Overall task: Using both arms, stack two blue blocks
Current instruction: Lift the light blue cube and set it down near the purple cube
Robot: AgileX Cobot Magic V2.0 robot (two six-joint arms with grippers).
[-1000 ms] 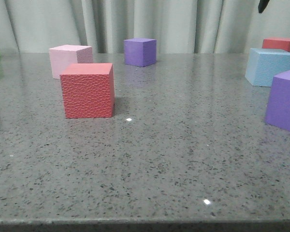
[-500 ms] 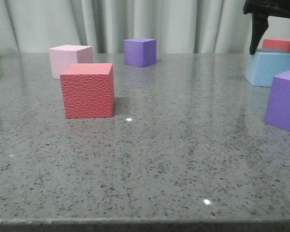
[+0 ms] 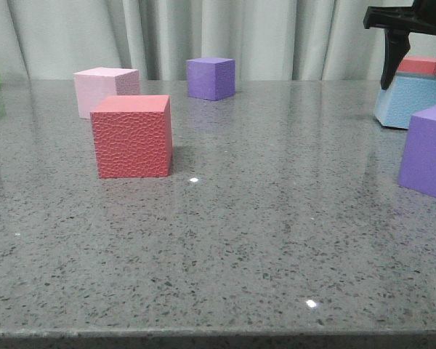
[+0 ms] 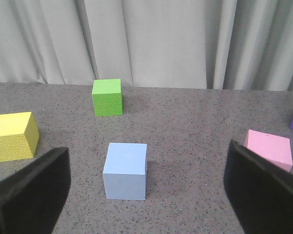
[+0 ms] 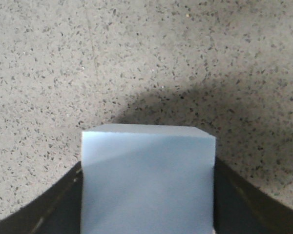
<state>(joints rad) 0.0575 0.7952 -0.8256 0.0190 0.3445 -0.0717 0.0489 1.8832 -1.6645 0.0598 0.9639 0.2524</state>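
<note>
One pale blue block (image 3: pixel 414 100) is at the far right of the grey table (image 3: pixel 276 218). My right gripper (image 3: pixel 419 76) has come down over it and is shut on it. The block looks slightly tilted. In the right wrist view this blue block (image 5: pixel 147 180) fills the gap between the two black fingers (image 5: pixel 58 209), which press on its sides. The second blue block (image 4: pixel 125 170) shows only in the left wrist view, resting on the table. My left gripper (image 4: pixel 146 204) is open, hanging short of that block with its fingers (image 4: pixel 29 195) spread far wider than it.
A red cube (image 3: pixel 131 136), a pink cube (image 3: pixel 102 89) and a purple cube (image 3: pixel 211 77) stand at left and centre. Another purple cube (image 3: pixel 429 149) and a red cube (image 3: pixel 421 65) flank the held block. The left wrist view shows a green cube (image 4: pixel 107 97), a yellow cube (image 4: pixel 13 136) and a pink cube (image 4: pixel 268 148).
My right gripper came down from the top right corner onto the blue block and closed on it. The block has shifted slightly right and tilted.
</note>
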